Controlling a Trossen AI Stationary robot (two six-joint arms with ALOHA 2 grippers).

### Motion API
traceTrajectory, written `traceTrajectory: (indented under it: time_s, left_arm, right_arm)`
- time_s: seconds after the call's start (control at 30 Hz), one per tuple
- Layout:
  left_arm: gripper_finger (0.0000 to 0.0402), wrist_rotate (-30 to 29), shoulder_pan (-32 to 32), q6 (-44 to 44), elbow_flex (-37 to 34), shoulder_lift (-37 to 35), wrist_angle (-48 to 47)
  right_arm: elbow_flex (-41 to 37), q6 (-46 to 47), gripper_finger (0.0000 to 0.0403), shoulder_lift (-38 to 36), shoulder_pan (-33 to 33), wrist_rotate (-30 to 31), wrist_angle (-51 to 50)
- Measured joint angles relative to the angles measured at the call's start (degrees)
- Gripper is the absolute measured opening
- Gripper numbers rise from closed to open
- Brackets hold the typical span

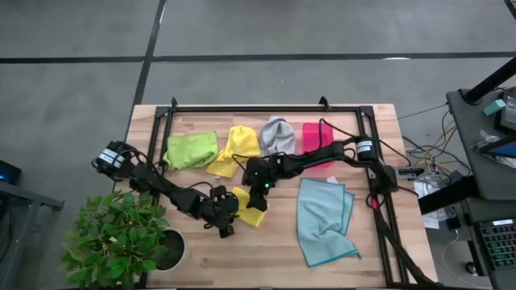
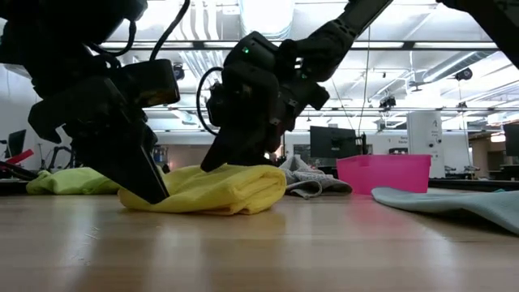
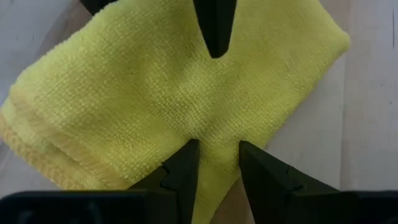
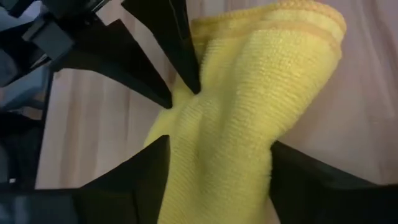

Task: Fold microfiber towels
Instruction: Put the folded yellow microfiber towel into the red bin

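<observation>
Folded small yellow microfiber towel (image 1: 251,207) at lower centre of the wooden counter (image 1: 266,250): left gripper (image 1: 228,211) pinches its edge, right gripper (image 1: 260,188) straddles it, spread. Farther: light-blue towel (image 1: 322,219) spread; lime-green (image 1: 191,150), yellow (image 1: 235,150), grey (image 1: 277,135) towels crumpled, likely unfolded.

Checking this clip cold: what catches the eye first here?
Both grippers meet over a folded yellow towel at the table's middle front: the left gripper pinches its edge, the right gripper straddles it, fingers wide. Along the back lie green, yellow and grey towels; a blue one lies right.
</observation>
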Motion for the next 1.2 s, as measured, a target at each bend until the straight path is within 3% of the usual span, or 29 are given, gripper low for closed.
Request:
traceTrajectory:
  time_s: [0.47, 0.97, 1.2]
  left_arm:
    - [0.0105, -0.32, 0.0, -0.02, -0.04, 0.0, 0.05]
    - [0.0105, -0.83, 0.02, 5.38, -0.08, -5.08, -1.94]
    - [0.0105, -5.39, 0.11, 14.48, -0.11, -11.45, -2.28]
  right_arm:
    - [-0.02, -1.93, 0.002, 0.39, 1.36, -0.86, 3.14]
    - [-2.51, -1.41, 0.0013, -6.85, 1.64, -0.03, 0.12]
    - [-8.47, -0.5, 0.0013, -15.01, 2.12, 7.1, -1.96]
